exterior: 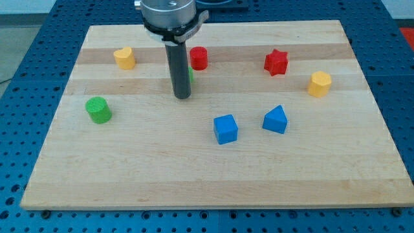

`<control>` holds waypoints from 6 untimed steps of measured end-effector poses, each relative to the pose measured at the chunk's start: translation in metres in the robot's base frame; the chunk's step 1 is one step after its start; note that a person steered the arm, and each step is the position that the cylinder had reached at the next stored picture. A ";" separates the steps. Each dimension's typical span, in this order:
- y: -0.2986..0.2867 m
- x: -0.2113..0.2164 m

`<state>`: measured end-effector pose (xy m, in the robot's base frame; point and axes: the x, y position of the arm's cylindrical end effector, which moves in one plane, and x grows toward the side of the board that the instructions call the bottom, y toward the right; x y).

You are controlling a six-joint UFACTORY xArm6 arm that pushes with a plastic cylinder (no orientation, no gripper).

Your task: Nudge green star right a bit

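Observation:
The green star (191, 76) is almost wholly hidden behind my dark rod; only a thin green sliver shows at the rod's right edge, just below the red cylinder (198, 58). My tip (182, 97) rests on the board at the view's upper middle, slightly left of and below that sliver. I cannot tell whether the tip touches the star.
A yellow block (125, 57) sits at the upper left, a green cylinder (98, 110) at the left. A red star (276, 62) and a yellow hexagonal block (319, 84) sit at the upper right. A blue cube (226, 129) and another blue block (275, 120) lie below the middle. The wooden board (207, 181) ends on all sides.

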<state>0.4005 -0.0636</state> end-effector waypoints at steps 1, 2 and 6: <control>-0.017 -0.033; -0.044 -0.065; -0.079 -0.010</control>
